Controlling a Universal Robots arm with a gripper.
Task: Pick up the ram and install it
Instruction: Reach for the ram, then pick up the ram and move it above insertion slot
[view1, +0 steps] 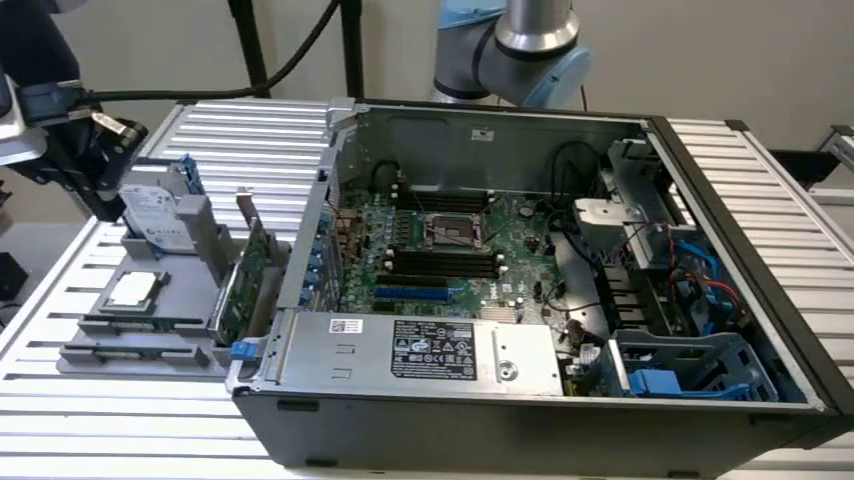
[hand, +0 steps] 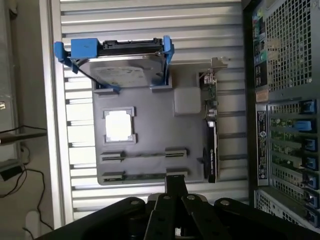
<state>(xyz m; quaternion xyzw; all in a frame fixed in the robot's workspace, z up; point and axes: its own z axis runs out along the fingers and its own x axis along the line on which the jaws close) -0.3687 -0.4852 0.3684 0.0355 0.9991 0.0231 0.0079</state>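
Note:
The ram (hand: 145, 175) is a thin strip standing on edge between two slotted supports of a grey parts holder (hand: 150, 125). A second similar strip (hand: 145, 154) stands in the row beside it. In the exterior view the ram (view1: 134, 353) sits at the holder's near end, at that view's left. My gripper (view1: 100, 200) hangs above the holder, apart from every part. In the wrist view my gripper (hand: 175, 184) has its black fingers together and holds nothing. The open computer case (view1: 534, 260) shows its motherboard with black memory slots (view1: 434, 262).
The holder also carries a silver hard drive in a blue frame (hand: 125, 65), a square processor (hand: 119, 125) and a green expansion card (hand: 210, 140) standing next to the case wall. Everything rests on a ribbed metal table (view1: 120, 430). Black cables hang at the back left.

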